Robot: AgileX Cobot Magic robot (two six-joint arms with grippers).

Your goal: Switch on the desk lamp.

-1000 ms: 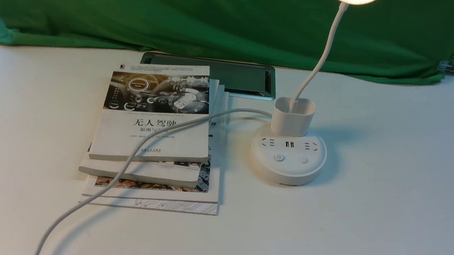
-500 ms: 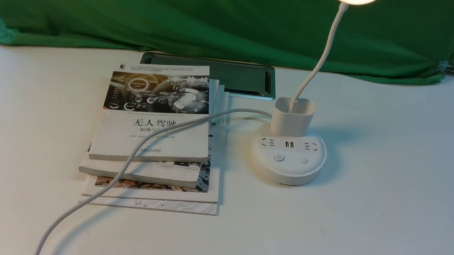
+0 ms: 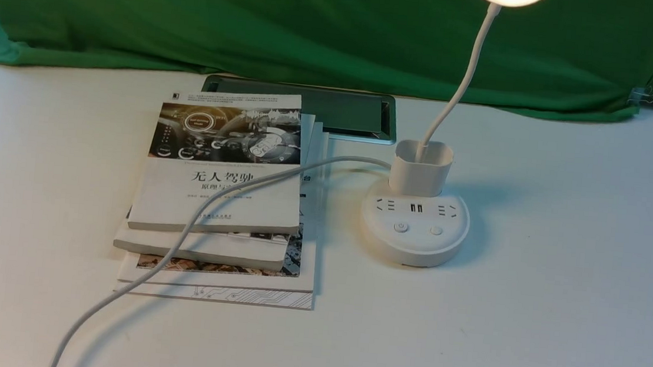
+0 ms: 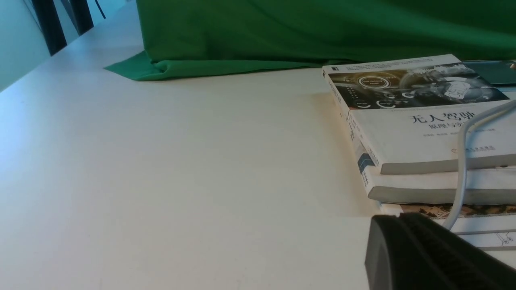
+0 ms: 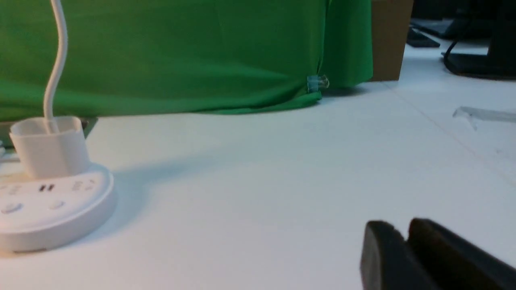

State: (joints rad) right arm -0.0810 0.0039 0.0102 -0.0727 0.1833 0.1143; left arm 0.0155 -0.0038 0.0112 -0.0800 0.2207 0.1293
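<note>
**Lamp Glowing**

Front: white round-based desk lamp [image 3: 414, 232] stands on the white tabletop [image 3: 559, 298], toward its far edge, head glowing.
Left wrist: left claw [image 4: 407, 245] shows two black fingers, shut together.
Right wrist: right claw [image 5: 405, 241] has its fingers close together, gripping nothing; closure unclear.

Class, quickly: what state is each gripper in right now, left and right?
Left gripper: only a dark part of it shows; closed, holding nothing.
Right gripper: jaws close together, nothing between them; open or closed cannot be told.

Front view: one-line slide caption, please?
Lamp glowing beside a stack of books, its cord trailing over them.
</note>
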